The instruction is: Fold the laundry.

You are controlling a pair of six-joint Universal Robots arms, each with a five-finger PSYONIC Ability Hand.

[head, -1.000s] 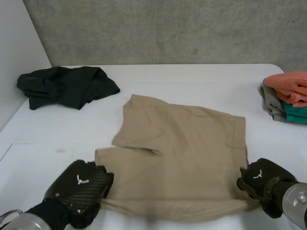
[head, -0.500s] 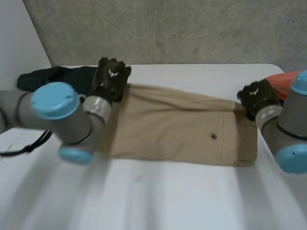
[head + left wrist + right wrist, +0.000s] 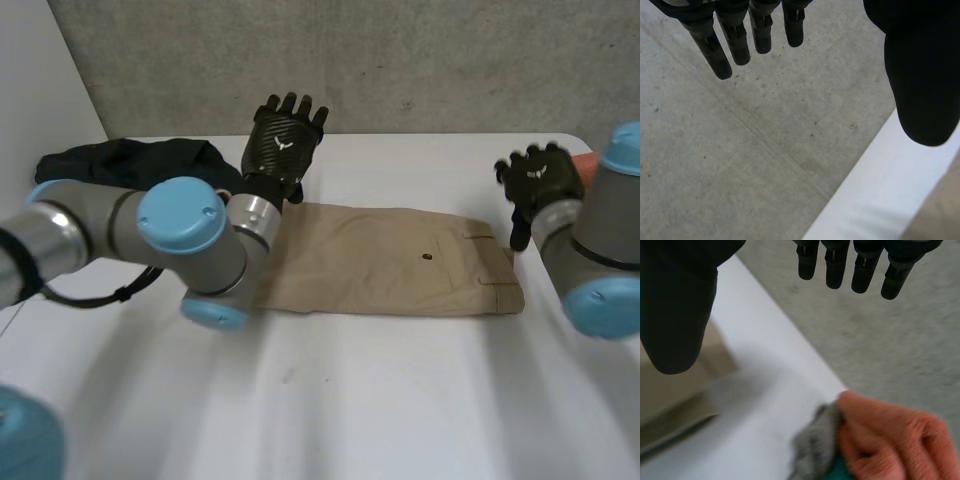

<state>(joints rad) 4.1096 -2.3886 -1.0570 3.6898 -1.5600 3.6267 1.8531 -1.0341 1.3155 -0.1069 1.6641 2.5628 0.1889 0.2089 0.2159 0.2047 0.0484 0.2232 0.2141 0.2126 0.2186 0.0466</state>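
I read the tan shorts [image 3: 390, 262] as folded once; left hand [image 3: 285, 138] and right hand [image 3: 540, 178] hang wide, empty. Next: grip one end, fold crosswise

- The tan folded cloth garment [image 3: 390, 262] is a matt, closely woven fabric, smooth on top, with a small dark button [image 3: 427, 256].
- The white desk [image 3: 380, 400] has a smooth top with a faint sheen.
- The grey concrete wall [image 3: 400, 60] is rough, pitted and matt.
- The black left robot hand [image 3: 283, 140] has a fine woven pattern on its back; the black right robot hand [image 3: 540, 180] looks matt.
- The dark crumpled cloth [image 3: 130, 165] is soft and matt.
- The orange folded cloth [image 3: 890, 435] has a coarse, nubbly weave; the grey cloth [image 3: 812, 445] looks fuzzy.
- The light-blue arm caps [image 3: 180, 215] look like smooth plastic.
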